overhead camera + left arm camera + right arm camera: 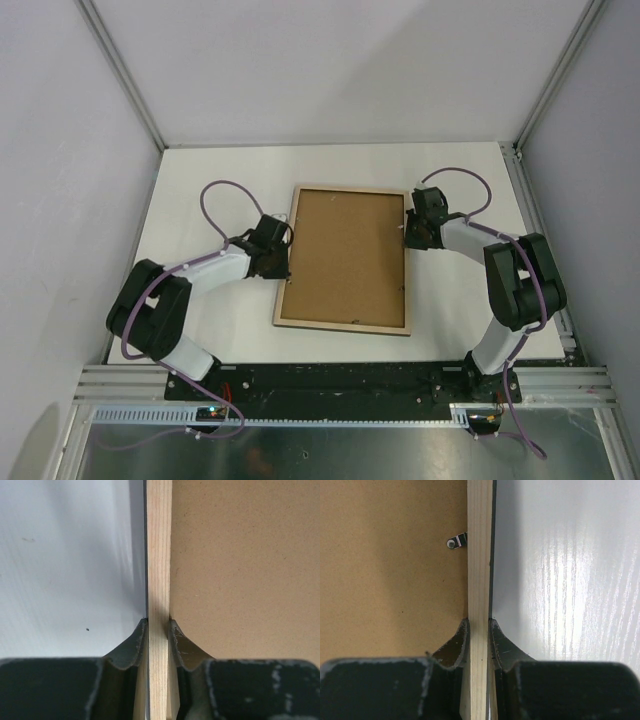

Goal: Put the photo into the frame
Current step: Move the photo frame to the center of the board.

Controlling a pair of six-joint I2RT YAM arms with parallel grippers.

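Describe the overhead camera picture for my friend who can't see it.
A thin light-wood rectangular picture frame lies back-up on a white table, filled by a plain brown backing board. The left gripper and right gripper pinch its opposite long edges.

The top camera sits high up and far back, looking down on the whole table (200,170). Each wrist camera sits very close behind its own fingers (129,650), looking along one wooden side of the frame (159,555). All three views share that frame.
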